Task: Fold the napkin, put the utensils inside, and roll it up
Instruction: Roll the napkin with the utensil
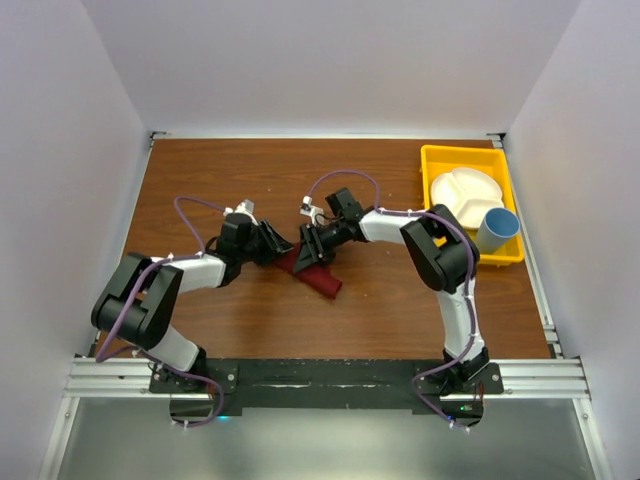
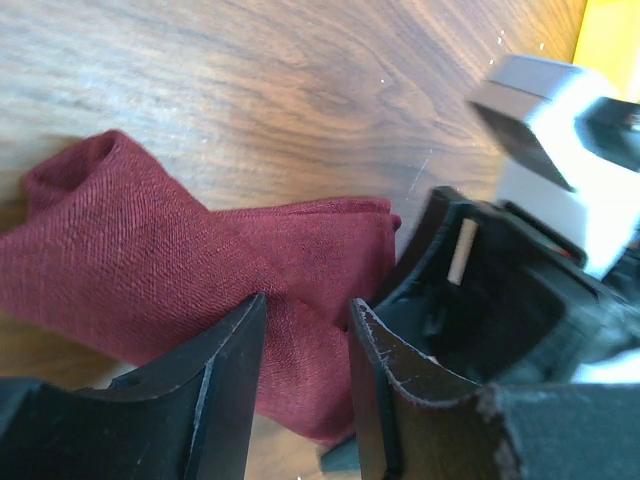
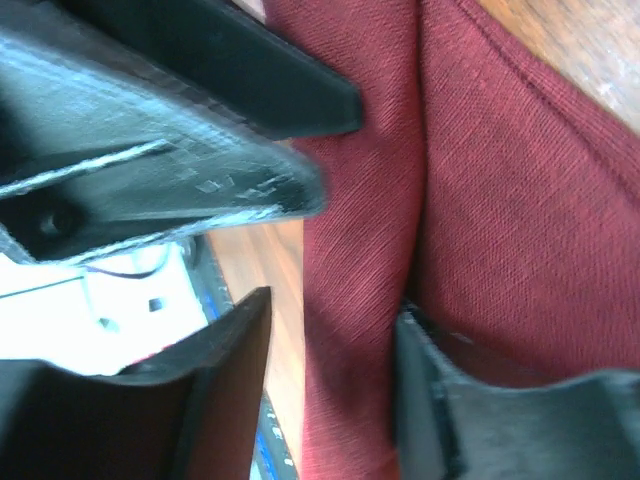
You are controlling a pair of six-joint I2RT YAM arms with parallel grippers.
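Your left gripper holds its jaws part-way apart with the napkin showing in the gap. You cannot tell from these views whether the tips pinch a layer or only straddle it. Your right gripper stands with jaws apart over the cloth, a fold ridge running between them and nothing clamped. The two heads sit almost nose to nose, so the first risk is a knock. Any sideways move, or a widening of either jaw, could strike the other's fingers and shove the bundle. The napkin lies on the table near its middle, just under both grippers, as a loose, crossed-over fold rather than a tight roll. If the left lifts or pulls while it grips one layer only, the soft cloth will likely peel open and undo the fold. If it presses down and slides, the cloth may bunch on the wood instead of rolling. No utensils show in any view. They may be hidden inside the cloth or not there at all, so treat any tilt or tug as a chance for one to slip out of an open end. The tray with the plate and cup sits well apart at the far right, at risk only if the right arm swings wide.
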